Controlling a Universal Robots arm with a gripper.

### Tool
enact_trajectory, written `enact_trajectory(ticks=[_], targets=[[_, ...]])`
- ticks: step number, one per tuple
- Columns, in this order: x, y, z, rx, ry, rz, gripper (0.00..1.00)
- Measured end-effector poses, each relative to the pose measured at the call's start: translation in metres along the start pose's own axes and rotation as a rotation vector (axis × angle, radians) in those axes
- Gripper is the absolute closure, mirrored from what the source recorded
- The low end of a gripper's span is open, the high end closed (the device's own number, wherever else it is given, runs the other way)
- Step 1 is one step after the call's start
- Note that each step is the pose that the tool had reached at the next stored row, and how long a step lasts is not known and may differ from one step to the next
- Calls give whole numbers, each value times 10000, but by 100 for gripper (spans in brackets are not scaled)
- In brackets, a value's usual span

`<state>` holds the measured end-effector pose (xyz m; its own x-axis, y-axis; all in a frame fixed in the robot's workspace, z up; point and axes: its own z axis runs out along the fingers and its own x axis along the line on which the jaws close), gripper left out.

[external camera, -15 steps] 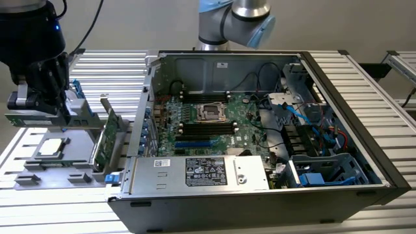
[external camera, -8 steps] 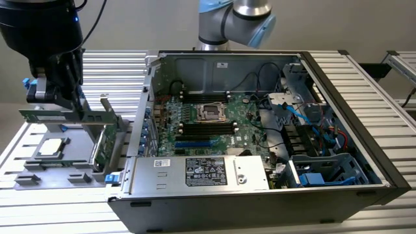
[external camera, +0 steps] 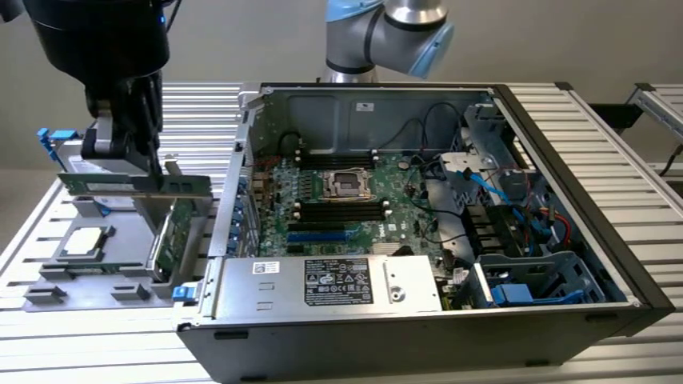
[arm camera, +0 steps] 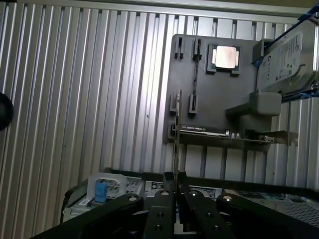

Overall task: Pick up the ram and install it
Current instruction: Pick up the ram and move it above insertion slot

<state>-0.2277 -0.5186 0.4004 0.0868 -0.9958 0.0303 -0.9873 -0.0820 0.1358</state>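
My gripper (external camera: 142,178) is shut on the ram (external camera: 101,186), a thin, long green stick held level above the grey parts holder (external camera: 64,280) at the exterior view's left. In the wrist view the ram (arm camera: 175,144) shows edge-on as a thin line running out from between my gripper's (arm camera: 174,180) black fingers. The motherboard (external camera: 369,228) lies inside the open computer case (external camera: 555,240), with long black memory slots (external camera: 341,212) beside the processor socket. The ram hangs well to the left of the case, apart from the slots.
A larger green card (external camera: 176,236) stands upright in the holder just below the ram. A square silver processor chip (external camera: 85,240) rests on the holder, and a hard drive (arm camera: 289,59) lies beside it. Cables and drive bays crowd the case's right side.
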Motion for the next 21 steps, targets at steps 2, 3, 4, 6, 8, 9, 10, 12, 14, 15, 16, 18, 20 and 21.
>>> enact_trajectory(ticks=[2, 3, 4, 6, 8, 9, 10, 12, 14, 15, 16, 18, 20, 21], targets=[[0, -51, -18, 0, 2, -9, 86], [-1, -75, -26, 1, 2, -15, 86], [-2, -96, -31, 0, 4, -22, 86], [-6, -137, -37, 1, 5, -37, 86], [-11, -181, -45, 1, 7, -48, 86], [-13, -202, -49, 1, 8, -54, 86], [-16, -223, -52, 2, 9, -60, 86], [-29, -259, -57, 3, 9, -70, 86], [-68, -289, -63, 1, 10, -69, 86], [-99, -303, -66, 1, 10, -71, 86], [-135, -317, -68, 1, 10, -72, 86], [-207, -344, -74, 2, 10, -72, 86], [-281, -372, -80, 2, 10, -72, 86], [-318, -386, -83, 2, 10, -72, 86]])
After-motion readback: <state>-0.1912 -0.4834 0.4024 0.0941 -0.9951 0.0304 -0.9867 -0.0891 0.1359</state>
